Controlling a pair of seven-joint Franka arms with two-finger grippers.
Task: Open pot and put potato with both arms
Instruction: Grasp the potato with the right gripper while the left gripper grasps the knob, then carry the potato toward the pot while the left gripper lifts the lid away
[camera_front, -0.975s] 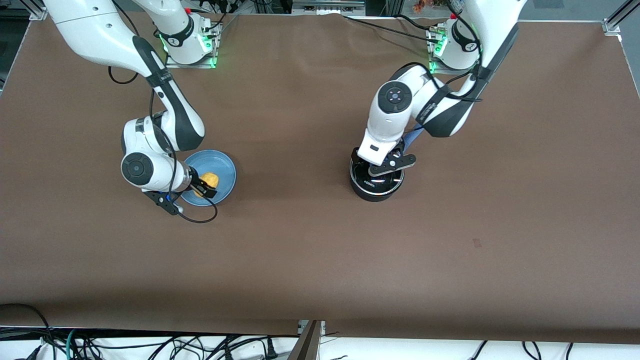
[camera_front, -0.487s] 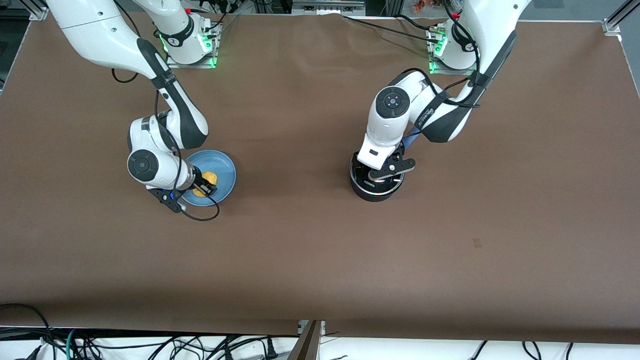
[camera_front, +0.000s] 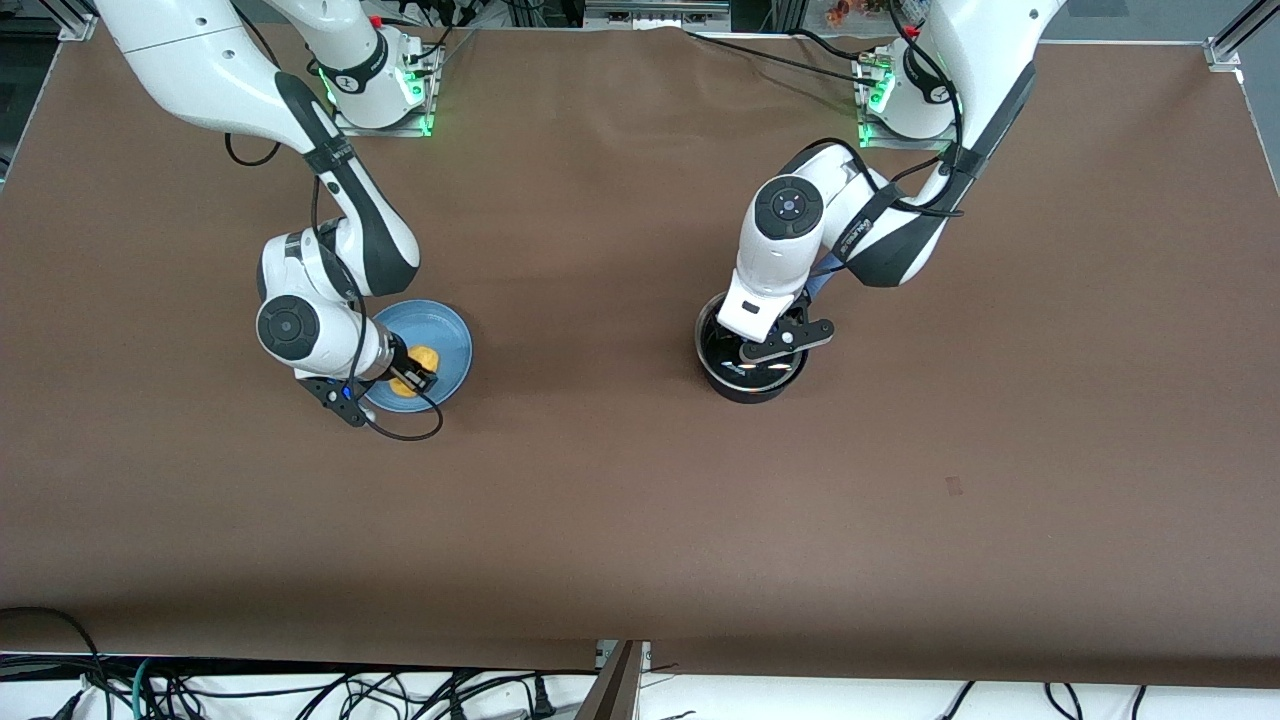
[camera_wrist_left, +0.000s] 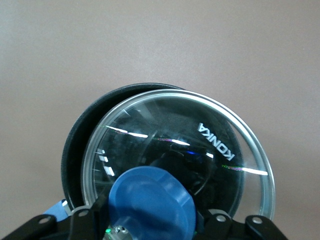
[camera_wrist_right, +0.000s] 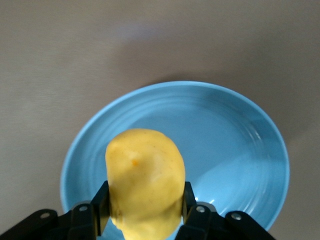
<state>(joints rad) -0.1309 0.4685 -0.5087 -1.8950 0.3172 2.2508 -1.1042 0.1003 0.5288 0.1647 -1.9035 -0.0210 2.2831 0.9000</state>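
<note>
The black pot (camera_front: 745, 388) stands toward the left arm's end of the table, its blue handle (camera_front: 822, 275) partly hidden under the arm. My left gripper (camera_front: 775, 345) is closing on the blue knob (camera_wrist_left: 150, 200) of the clear glass lid (camera_wrist_left: 200, 150). The lid sits off-centre over the pot's black rim (camera_wrist_left: 75, 145). The yellow potato (camera_wrist_right: 145, 175) is clamped between the fingers (camera_wrist_right: 102, 205) of my right gripper (camera_wrist_right: 145, 210). It still rests on the light-blue plate (camera_wrist_right: 225, 145). In the front view the potato (camera_front: 420, 358) and right gripper (camera_front: 410, 378) are over the plate (camera_front: 445, 340).
Brown cloth covers the whole table. A black cable (camera_front: 405, 432) loops from the right wrist beside the plate. The two arm bases (camera_front: 380, 80) stand along the table edge farthest from the front camera.
The right gripper has closed on the potato, and the left gripper is closing on the lid's knob. The lid now sits slightly off the pot's rim. Both arms shifted only a little.
</note>
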